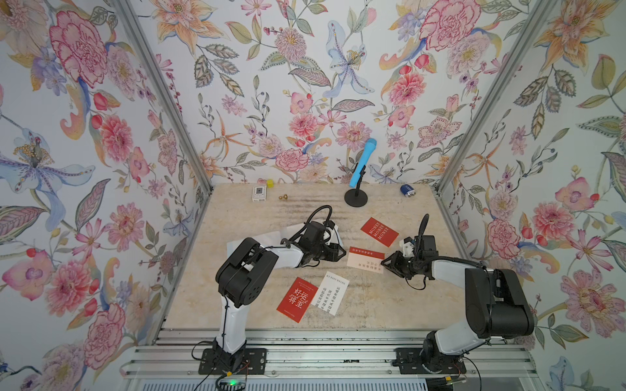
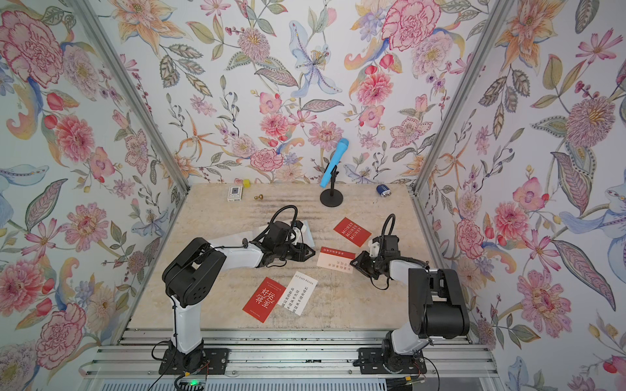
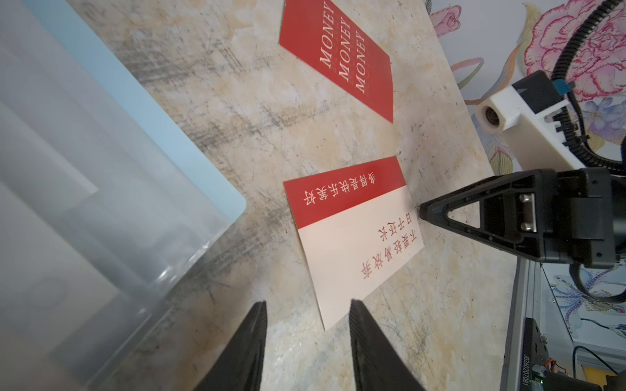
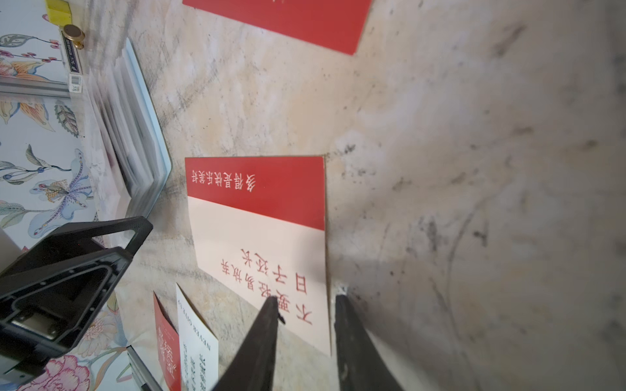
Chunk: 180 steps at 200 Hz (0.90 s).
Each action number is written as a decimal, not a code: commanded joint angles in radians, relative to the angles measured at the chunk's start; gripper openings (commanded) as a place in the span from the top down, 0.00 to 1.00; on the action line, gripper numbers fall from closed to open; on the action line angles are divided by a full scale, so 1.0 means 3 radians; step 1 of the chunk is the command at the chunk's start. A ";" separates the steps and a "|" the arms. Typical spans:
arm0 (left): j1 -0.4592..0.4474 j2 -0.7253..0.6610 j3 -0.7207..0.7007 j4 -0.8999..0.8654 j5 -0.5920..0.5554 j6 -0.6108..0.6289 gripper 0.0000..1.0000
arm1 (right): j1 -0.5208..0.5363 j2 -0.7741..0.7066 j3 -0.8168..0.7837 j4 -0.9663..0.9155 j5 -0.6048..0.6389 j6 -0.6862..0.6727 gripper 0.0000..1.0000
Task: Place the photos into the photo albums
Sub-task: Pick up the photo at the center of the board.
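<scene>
Just right of the centre of a beige marbled desk lies the photo in play, a flat pale pink card with red Chinese lettering. A red band runs along its far side, and that is part of the card, not a second red card underneath. Its long edges seem to run left to right, straight between the two grippers. The right gripper is the nearer one. It points toward the desk's left edge with its jaws a little apart, astride the card's right-hand short edge, one fingertip over the card's face and the other at bare desk just beside it. The card lies flat and is not pinched. The left gripper hovers just beside the card's opposite end, jaws apart and empty. Beyond that, left of centre, the pale blue photo album with clear plastic sleeve pages lies open, partly under the left arm. Judging by this, the card must be gripped at its right edge and carried leftward, long axis leading, to reach a sleeve
</scene>
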<state>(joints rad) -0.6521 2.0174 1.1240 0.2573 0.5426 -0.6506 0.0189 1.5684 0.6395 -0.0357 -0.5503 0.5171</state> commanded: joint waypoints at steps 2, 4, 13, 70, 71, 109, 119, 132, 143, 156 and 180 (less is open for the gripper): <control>-0.0046 0.0133 0.0177 -0.0132 -0.0040 0.0064 0.56 | -0.0017 0.0053 0.0027 0.0041 -0.0018 -0.0072 0.68; -0.0048 0.0143 0.0187 -0.0146 -0.0036 0.0066 0.57 | -0.0014 0.0056 0.0030 0.0042 -0.0013 -0.0073 0.68; -0.0050 0.0194 0.0236 -0.0192 -0.0029 0.0086 0.56 | -0.0016 0.0065 0.0026 0.0040 0.0016 -0.0085 0.68; -0.0095 0.0357 0.0386 -0.0321 -0.0005 0.0098 0.56 | -0.0020 0.0177 0.0052 0.0087 -0.0040 -0.0105 0.68; -0.0093 0.0357 0.0391 -0.0321 -0.0004 0.0098 0.56 | -0.0021 0.0177 0.0052 0.0090 -0.0046 -0.0101 0.68; -0.0137 0.0427 0.0445 -0.0318 0.0042 0.0062 0.56 | -0.0031 0.0240 0.0102 0.0134 -0.0177 -0.0045 0.68; -0.0155 0.0434 0.0449 -0.0321 0.0042 0.0062 0.56 | -0.0035 0.0239 0.0112 0.0134 -0.0185 -0.0046 0.68; -0.0168 0.0448 0.0451 -0.0315 0.0050 0.0053 0.55 | -0.0050 0.0238 0.0104 0.0157 -0.0212 -0.0039 0.68; -0.0178 0.0469 0.0451 -0.0307 0.0065 0.0042 0.55 | -0.0065 0.0243 0.0083 0.0221 -0.0278 0.0005 0.68; -0.0184 0.0496 0.0451 -0.0290 0.0087 0.0019 0.55 | -0.0088 0.0257 0.0055 0.0331 -0.0409 0.0084 0.68; -0.0184 0.0512 0.0455 -0.0270 0.0128 -0.0018 0.55 | -0.0147 0.0322 0.0040 0.0581 -0.0702 0.0267 0.68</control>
<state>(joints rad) -0.6952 2.1258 1.2491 0.2043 0.5575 -0.6464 -0.0086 1.6398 0.6609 0.0570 -0.6636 0.5381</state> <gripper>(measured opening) 0.446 0.324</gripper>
